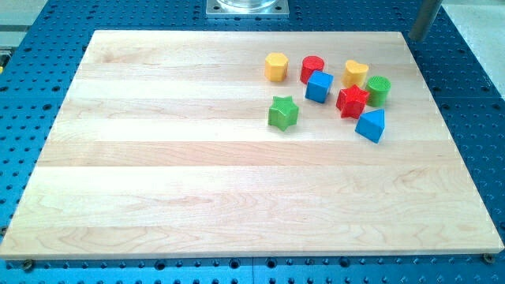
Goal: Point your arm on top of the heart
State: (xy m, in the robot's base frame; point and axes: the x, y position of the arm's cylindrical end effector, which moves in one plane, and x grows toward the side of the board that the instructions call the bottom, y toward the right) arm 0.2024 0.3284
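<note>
Blocks sit in a bunch in the upper right part of the frame, on a pale wooden table (pixel 197 181) that rests on a blue base with rows of holes (pixel 473 118); the yellow heart (pixel 356 73) is near the top of the bunch, just right of the blue cube (pixel 319 86) and just left of and above the green cylinder (pixel 378 91); the red star (pixel 352 101) lies right below the heart and looks to touch the green cylinder; the red cylinder (pixel 312 69) stands just behind the blue cube, touching it or nearly so; the yellow hexagon block (pixel 276 67) is at the left end of the top row, a little apart from the red cylinder; the green star (pixel 283 113) sits alone, lower and to the left of the blue cube; the blue triangle block (pixel 371 125) is the lowest one, just below the red star; a grey rod comes in at the top right corner of the frame, and my tip (pixel 413 38) is at the table's far right corner, well apart from the heart, up and to the right of it; the arm has no fingers, so there is nothing to open or close; a metal plate (pixel 248 8) shows at the top edge of the frame, in the middle.
</note>
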